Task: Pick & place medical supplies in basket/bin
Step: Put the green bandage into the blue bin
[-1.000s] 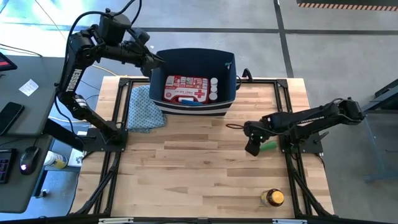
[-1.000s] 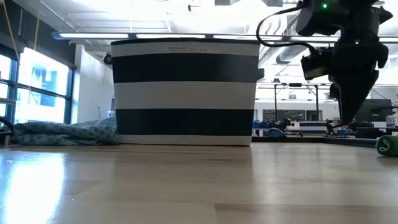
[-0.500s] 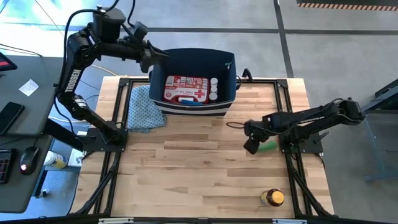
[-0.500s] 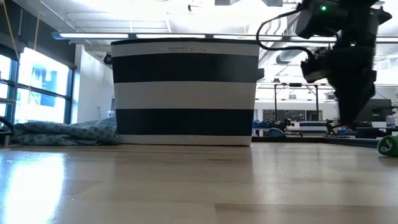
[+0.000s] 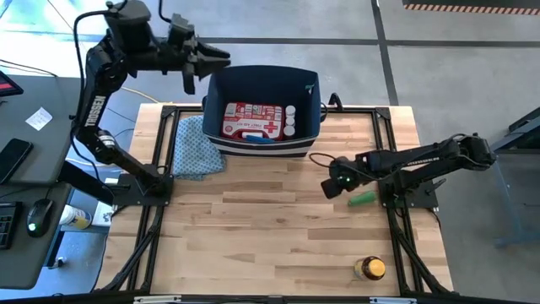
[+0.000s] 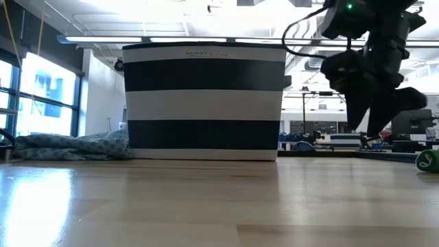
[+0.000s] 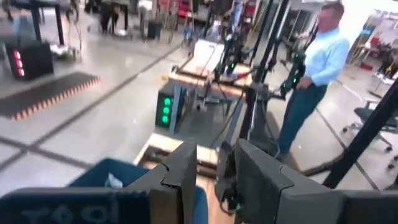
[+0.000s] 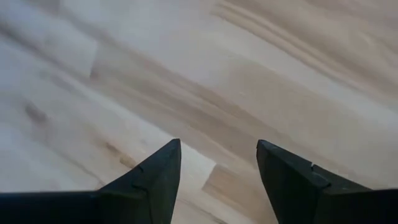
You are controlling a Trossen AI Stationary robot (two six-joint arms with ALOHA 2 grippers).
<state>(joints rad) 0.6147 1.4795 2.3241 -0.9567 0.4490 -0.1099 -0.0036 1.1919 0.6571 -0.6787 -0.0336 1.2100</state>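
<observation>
The dark navy bin stands at the table's far edge; in the low view it shows a white stripe. In it lie the red first-aid kit and small white bottles. My left gripper is open and empty, high above the bin's far left corner; it also shows in the left wrist view. My right gripper is open and empty, pointing down over bare wood. The green cylinder lies on its side just right of it. The yellow-capped amber bottle stands near the front right.
A blue-green patterned cloth lies bunched left of the bin, and shows in the low view. The green cylinder shows at that view's right edge. A person stands in the room beyond. Bare wood fills the table's middle and front left.
My left gripper has risen and drawn back from the bin's left rim toward the far edge, tipping more level. My right gripper has gone toward the table's left and a little farther back, away from the green cylinder, which lies where it was.
</observation>
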